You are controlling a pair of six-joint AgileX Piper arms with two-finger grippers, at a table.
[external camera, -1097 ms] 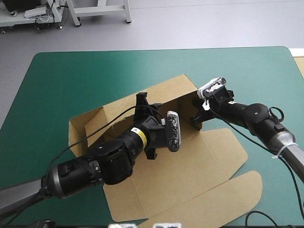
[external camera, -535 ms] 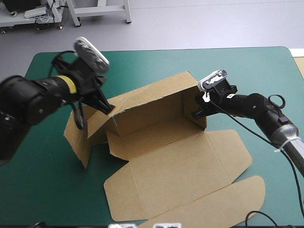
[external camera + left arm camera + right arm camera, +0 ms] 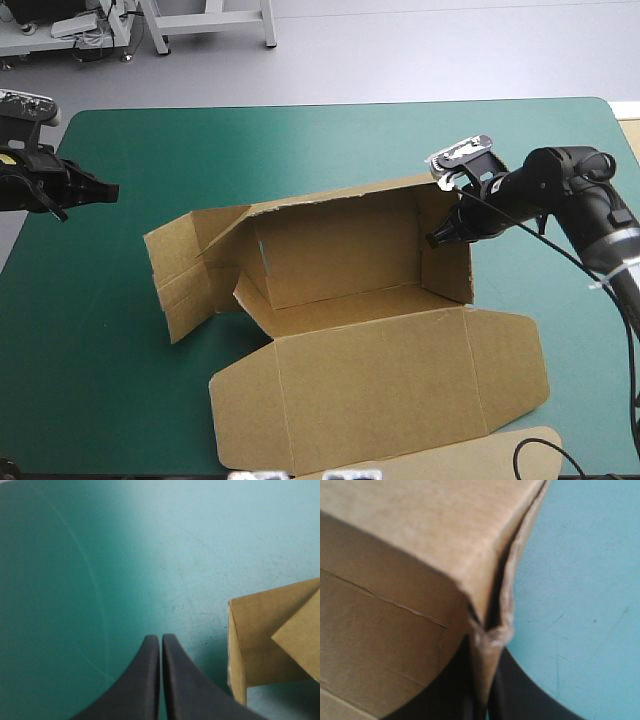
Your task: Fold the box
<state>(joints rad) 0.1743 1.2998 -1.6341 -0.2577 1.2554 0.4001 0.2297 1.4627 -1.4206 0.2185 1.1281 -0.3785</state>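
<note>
The brown box (image 3: 350,350) lies in the middle of the teal-green table, its back wall and right end wall raised and its lid flat toward the front. My right gripper (image 3: 440,238) is shut on the top corner of the right end wall. In the right wrist view, the board (image 3: 420,555) runs down between that gripper's black fingers (image 3: 485,700). My left gripper (image 3: 100,190) hovers shut and empty near the table's left edge, well clear of the box. In the left wrist view, its fingers (image 3: 161,639) meet in a point, with the box's left end flap (image 3: 265,645) off to one side.
The box's left end flap (image 3: 190,270) leans outward, half raised. The lid's tuck flap (image 3: 470,455) reaches the table's front edge. Bare teal-green cover (image 3: 300,150) stretches behind the box and to its left. A pale strip (image 3: 630,130) shows past the table's right edge.
My left arm has drawn back from over the box to the table's far left, and its gripper has shut. The right gripper has moved right with the end wall, turning the box squarer.
</note>
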